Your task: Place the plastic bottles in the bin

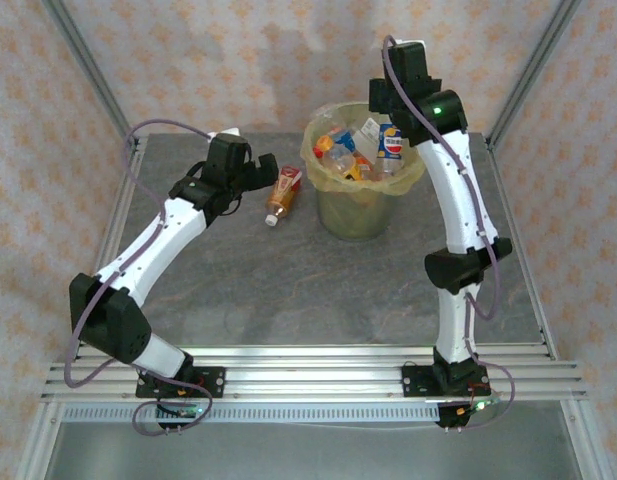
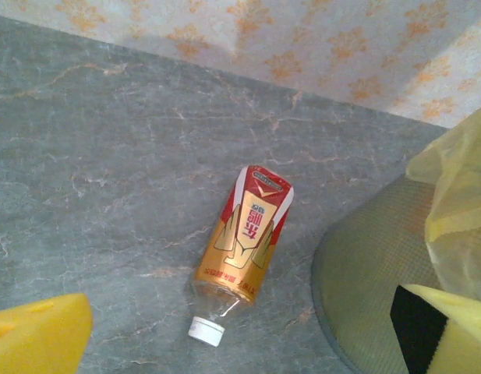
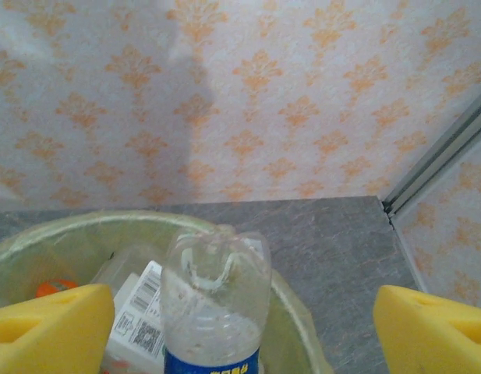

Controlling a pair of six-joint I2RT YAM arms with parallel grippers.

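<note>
Near the far edge of the desk, an orange bottle lies flat just beside the bin. The left end effector hangs spread above it; I'd drop straight down and pinch across the label. The right end effector is spread over the bin, with a blue-labelled bottle below its fingers.

The overhead camera looks down from behind the arms. Each wrist camera looks closely out between its jaws. All three share the bin.

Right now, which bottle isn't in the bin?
The orange-and-red labelled bottle with a white cap, lying on the table beside the bin; the other bottles are inside it.
</note>
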